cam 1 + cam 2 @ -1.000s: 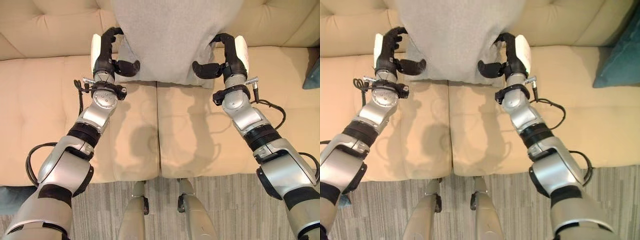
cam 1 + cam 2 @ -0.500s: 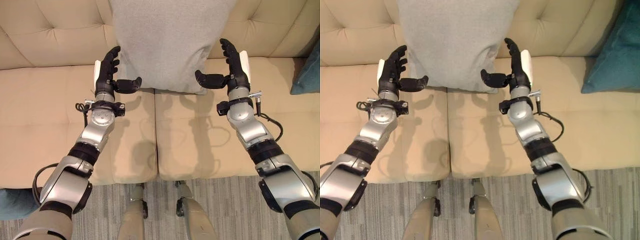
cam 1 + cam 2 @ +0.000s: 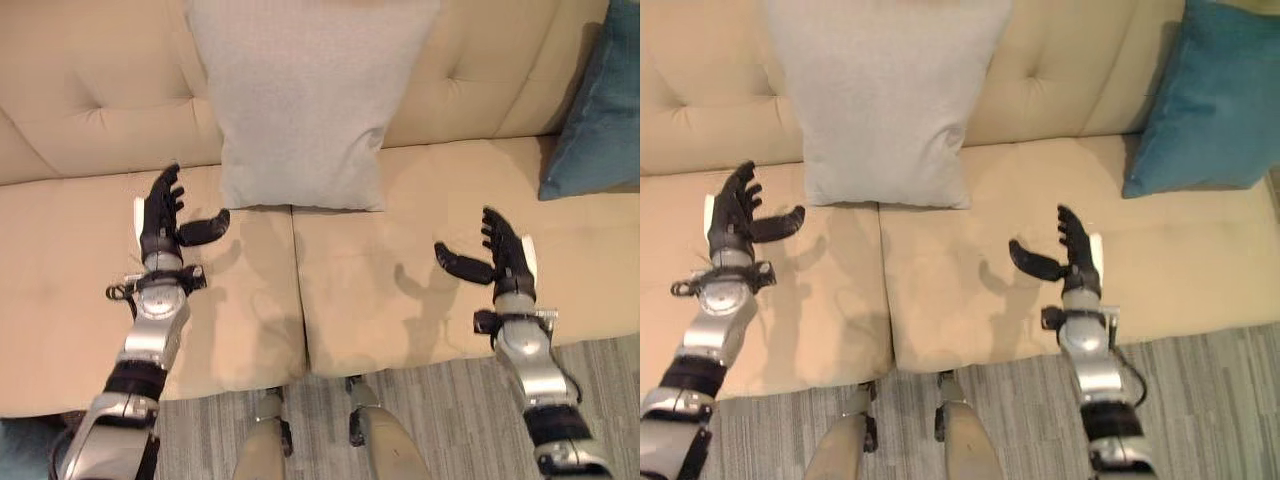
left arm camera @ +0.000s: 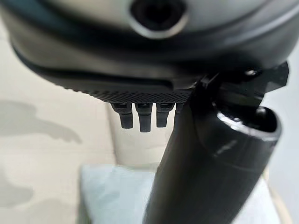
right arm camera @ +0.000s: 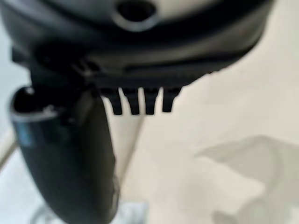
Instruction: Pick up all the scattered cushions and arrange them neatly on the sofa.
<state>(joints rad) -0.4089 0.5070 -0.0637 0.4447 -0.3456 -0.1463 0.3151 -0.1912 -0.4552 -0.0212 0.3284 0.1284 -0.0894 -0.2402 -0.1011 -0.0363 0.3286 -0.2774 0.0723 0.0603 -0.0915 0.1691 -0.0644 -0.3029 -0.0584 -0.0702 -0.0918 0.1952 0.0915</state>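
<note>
While both hands (image 3: 165, 215) (image 3: 500, 258) hang open, the square woven grey cushion (image 3: 305, 100) leans on the tufted sofa (image 3: 80, 110).

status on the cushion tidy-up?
Done: grey cushion stands against the sofa backrest; a teal cushion leans at the right end. In hand: nothing; left hand and right hand are open over the seat. Left: another teal cushion on the floor at the front left.
</note>
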